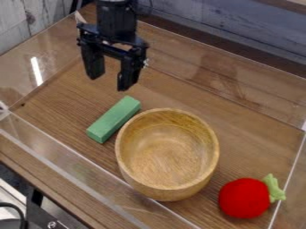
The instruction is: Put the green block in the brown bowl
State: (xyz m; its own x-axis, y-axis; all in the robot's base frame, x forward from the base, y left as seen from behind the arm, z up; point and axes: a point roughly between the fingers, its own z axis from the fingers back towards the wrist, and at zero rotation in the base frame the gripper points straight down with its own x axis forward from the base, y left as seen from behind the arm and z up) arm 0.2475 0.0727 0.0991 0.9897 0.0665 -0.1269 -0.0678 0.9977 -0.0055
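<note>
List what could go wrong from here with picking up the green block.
The green block lies close beside the brown bowl, so a finger of the open hand might hit the rim. The block lies diagonally; misaligned fingers could push it. It looks flat, so a shallow grip may slip.

Open tool (109, 72) hangs above green block (114, 119), beside brown bowl (167, 153).
</note>
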